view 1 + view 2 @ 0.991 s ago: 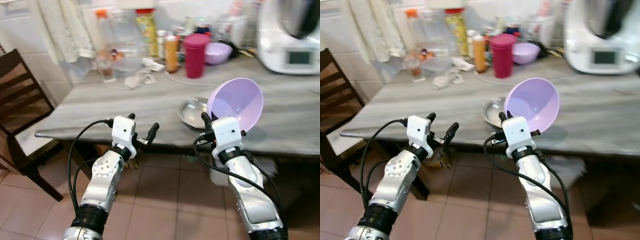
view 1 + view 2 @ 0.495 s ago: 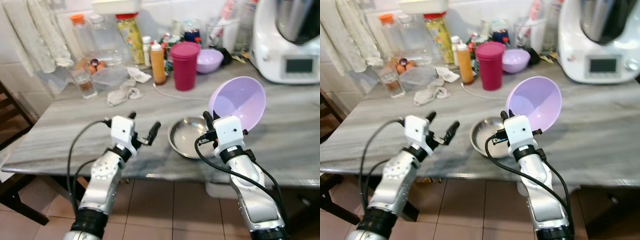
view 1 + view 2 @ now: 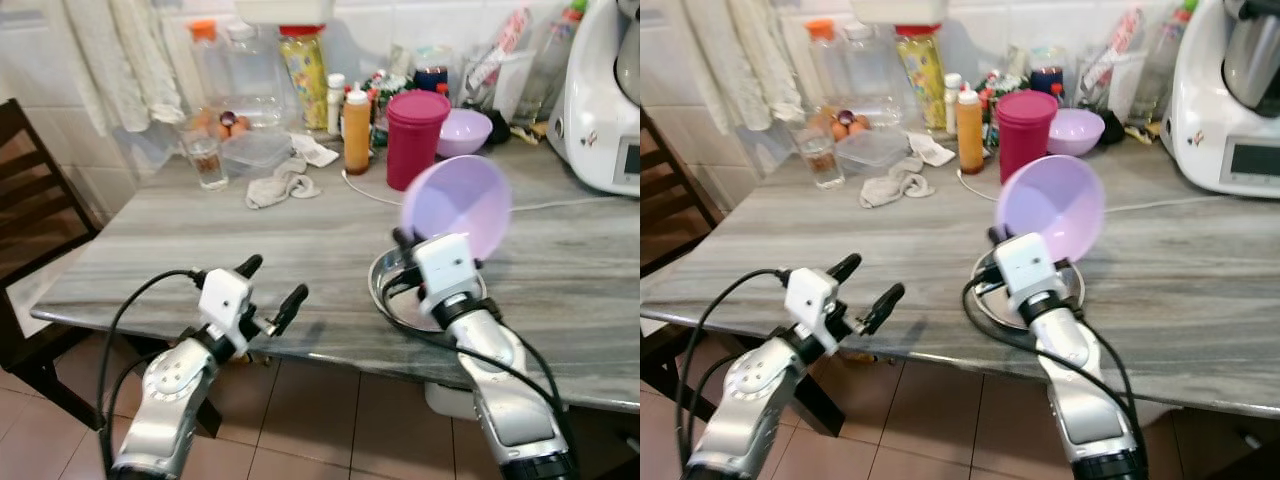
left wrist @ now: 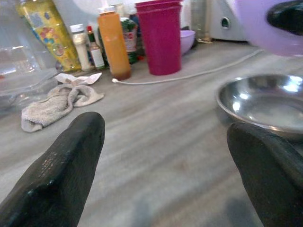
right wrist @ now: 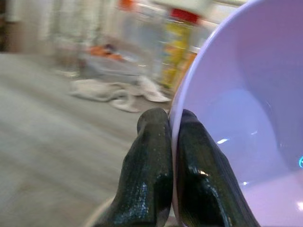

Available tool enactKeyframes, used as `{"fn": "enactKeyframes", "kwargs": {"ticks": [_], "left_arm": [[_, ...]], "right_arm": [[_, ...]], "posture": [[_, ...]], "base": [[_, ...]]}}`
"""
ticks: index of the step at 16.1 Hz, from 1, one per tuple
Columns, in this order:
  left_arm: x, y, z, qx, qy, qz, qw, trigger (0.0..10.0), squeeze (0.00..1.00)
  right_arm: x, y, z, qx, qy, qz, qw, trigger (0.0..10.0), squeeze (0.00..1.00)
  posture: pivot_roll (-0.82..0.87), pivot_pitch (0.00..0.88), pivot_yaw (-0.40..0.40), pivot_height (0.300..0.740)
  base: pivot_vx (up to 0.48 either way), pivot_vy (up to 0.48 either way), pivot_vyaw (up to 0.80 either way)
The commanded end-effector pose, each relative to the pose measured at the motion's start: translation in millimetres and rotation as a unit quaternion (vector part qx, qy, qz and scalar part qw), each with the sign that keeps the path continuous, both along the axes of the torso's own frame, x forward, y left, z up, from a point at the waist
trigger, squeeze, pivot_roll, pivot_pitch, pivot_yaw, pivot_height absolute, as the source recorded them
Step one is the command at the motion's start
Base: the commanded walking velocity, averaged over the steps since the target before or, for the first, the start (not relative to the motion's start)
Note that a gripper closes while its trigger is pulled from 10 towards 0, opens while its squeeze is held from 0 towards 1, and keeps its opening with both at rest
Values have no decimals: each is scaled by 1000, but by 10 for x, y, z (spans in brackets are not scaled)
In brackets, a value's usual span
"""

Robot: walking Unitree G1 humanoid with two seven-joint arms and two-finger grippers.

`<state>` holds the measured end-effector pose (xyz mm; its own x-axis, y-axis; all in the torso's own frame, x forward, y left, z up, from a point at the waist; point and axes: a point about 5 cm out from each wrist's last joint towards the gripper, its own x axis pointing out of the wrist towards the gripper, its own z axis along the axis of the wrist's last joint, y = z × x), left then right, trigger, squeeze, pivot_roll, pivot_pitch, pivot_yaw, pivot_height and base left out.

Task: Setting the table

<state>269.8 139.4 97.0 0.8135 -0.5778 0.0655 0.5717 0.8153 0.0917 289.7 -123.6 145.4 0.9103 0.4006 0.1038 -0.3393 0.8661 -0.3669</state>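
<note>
My right gripper [image 3: 408, 247] is shut on the rim of a lilac plastic bowl [image 3: 458, 206], holding it tilted on edge over the table. Its two fingers [image 5: 156, 142] pinch the bowl's rim [image 5: 176, 123] in the right wrist view. Directly under the held bowl a steel bowl [image 3: 400, 290] rests on the grey marble table [image 3: 180, 240]. My left gripper [image 3: 270, 285] is open and empty, hovering at the table's front edge left of the steel bowl [image 4: 262, 101].
Along the back stand a magenta cup [image 3: 416, 135], an orange bottle [image 3: 357, 128], a second lilac bowl [image 3: 465, 130], a rag [image 3: 282, 186], a glass [image 3: 205, 160] and a white kitchen machine [image 3: 605, 100]. A dark chair [image 3: 35, 200] is left.
The camera has swung, shifting the whole scene. My right gripper has moved the lilac bowl closer over the steel bowl. The left gripper stays open.
</note>
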Motion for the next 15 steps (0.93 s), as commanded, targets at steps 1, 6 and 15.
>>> {"fn": "enactKeyframes", "kwargs": {"ticks": [1,6,15], "left_arm": [[-49,24,31,7,-5,-15,1000,10000,0],[-107,18,59,9,-6,-30,1000,10000,0],[-147,4,104,10,-6,-48,999,10000,0]], "right_arm": [[26,78,69,-20,-8,47,999,10000,0],[279,204,253,-59,4,169,984,10000,0],[491,269,41,-88,108,265,954,10000,0]], "posture": [[-271,21,78,740],[-237,25,69,740],[-211,20,78,740]], "base": [[0,0,0],[0,0,0],[0,0,0]]}}
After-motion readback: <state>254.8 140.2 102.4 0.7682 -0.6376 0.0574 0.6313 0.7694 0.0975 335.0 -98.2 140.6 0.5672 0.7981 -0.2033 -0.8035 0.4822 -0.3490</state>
